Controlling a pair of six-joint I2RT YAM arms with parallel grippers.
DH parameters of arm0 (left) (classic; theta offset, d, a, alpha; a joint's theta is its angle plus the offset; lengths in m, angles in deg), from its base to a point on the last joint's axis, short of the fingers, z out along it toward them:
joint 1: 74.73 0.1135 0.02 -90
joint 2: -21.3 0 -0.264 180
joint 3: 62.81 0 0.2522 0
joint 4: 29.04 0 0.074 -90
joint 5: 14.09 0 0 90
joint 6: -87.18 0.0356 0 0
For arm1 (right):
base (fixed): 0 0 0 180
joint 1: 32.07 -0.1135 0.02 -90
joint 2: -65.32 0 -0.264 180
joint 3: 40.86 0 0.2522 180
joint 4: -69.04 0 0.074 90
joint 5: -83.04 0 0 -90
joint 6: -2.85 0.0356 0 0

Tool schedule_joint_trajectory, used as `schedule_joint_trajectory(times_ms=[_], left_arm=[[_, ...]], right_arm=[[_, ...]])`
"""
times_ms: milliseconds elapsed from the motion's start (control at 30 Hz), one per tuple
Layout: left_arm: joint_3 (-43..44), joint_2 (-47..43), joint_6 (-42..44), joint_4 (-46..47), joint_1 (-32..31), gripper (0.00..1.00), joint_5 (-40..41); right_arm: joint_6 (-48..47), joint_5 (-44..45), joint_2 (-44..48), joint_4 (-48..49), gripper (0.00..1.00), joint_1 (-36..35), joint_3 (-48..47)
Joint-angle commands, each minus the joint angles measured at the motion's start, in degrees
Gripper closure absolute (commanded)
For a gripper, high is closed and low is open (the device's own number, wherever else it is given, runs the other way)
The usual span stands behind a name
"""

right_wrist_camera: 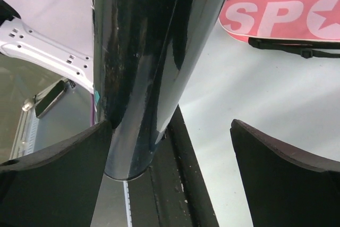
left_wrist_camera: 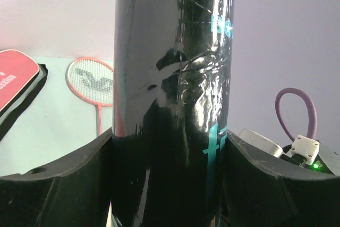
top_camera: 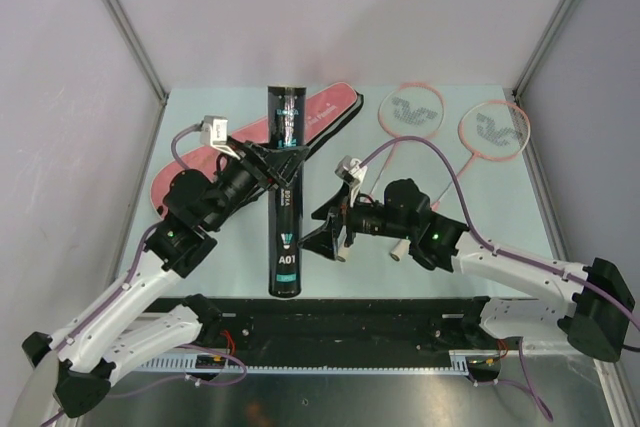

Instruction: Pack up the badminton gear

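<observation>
Clearly the left gripper [top_camera: 284, 161] is clamped across the long black tube [top_camera: 285, 237], a finger pressed to each side. The tube runs down the middle of the table [top_camera: 480, 237], its far end over the pink bag [top_camera: 322, 112]. The right gripper [top_camera: 327, 234] gapes wide by the tube's near half and holds nothing (one finger close against it, the other well clear). Two pink-rimmed rackets [top_camera: 410, 112] lie far right.

Long black tube [top_camera: 286, 197] over pink bag [top_camera: 325, 112], left of rackets [top_camera: 410, 110].
</observation>
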Motion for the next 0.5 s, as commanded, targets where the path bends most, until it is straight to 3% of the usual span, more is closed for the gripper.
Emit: schedule_joint_trajectory(times_ms=[0, 167, 267, 467], left_arm=[[-0.6, -0.9, -5.2, 4.4, -0.1, 0.76, -2.5], [-2.1, -1.9, -4.8, 4.5, -0.1, 0.76, -1.7], [-2.3, -1.5, -5.8, 4.8, -0.1, 0.78, -2.0], [-1.9, -1.8, -6.6, 5.3, -0.1, 0.77, -1.9]], right_arm=[[1.7, 1.4, 2.3, 6.8, 0.02, 2.0, -1.1], [4.1, -1.9, 2.4, 7.3, 0.0, 5.1, -1.1], [5.3, -2.4, -0.2, 12.5, 0.0, 4.3, -2.1], [2.6, 0.2, -5.2, 9.9, 0.04, 1.6, -6.1]])
